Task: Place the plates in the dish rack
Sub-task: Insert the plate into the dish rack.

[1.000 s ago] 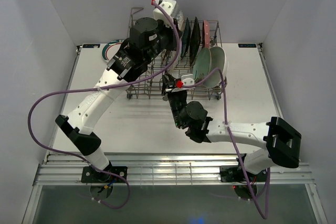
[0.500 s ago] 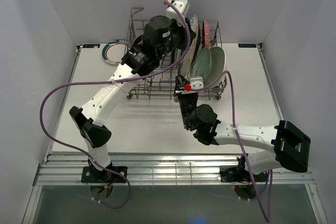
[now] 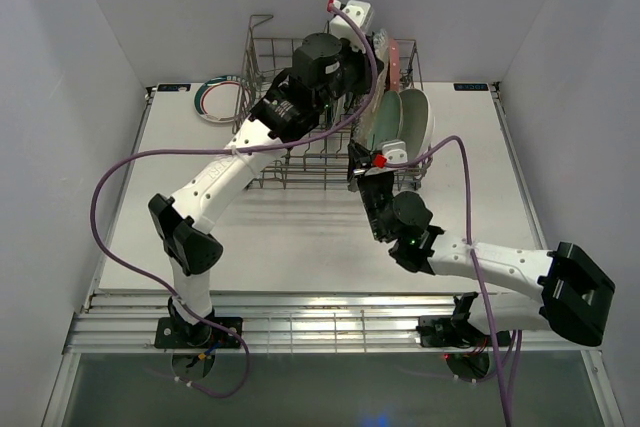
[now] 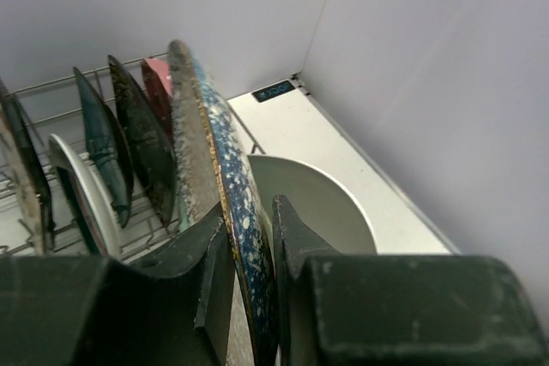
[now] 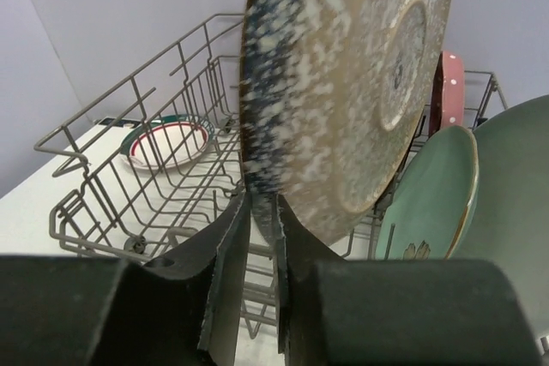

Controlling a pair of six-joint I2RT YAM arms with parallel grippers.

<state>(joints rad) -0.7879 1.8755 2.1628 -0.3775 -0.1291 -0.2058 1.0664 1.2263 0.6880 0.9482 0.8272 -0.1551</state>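
The speckled grey round plate (image 5: 360, 75) stands on edge above the grey wire dish rack (image 5: 129, 160), held by my left gripper. My right gripper (image 5: 262, 237) is just short of its lower rim. My left gripper (image 4: 249, 246) is shut on its upper rim (image 4: 225, 177). In the top view the left gripper (image 3: 362, 75) reaches over the rack (image 3: 262, 67) and the right gripper (image 3: 360, 159) is at the rack's near side. Pink (image 4: 157, 83), black (image 4: 141, 143) and teal (image 4: 103, 143) plates stand in the tines. A mint plate (image 5: 433, 186) leans at the right end.
A white plate with a green and red rim (image 3: 218, 99) lies on the table left of the rack, also seen through the wires (image 5: 167, 141). A large pale plate (image 3: 415, 119) leans at the rack's right end. Purple cables hang off both arms.
Both arms have moved to the right along the rack with the speckled plate held by the left gripper. The plate now hangs nearer the mint and pink plates.
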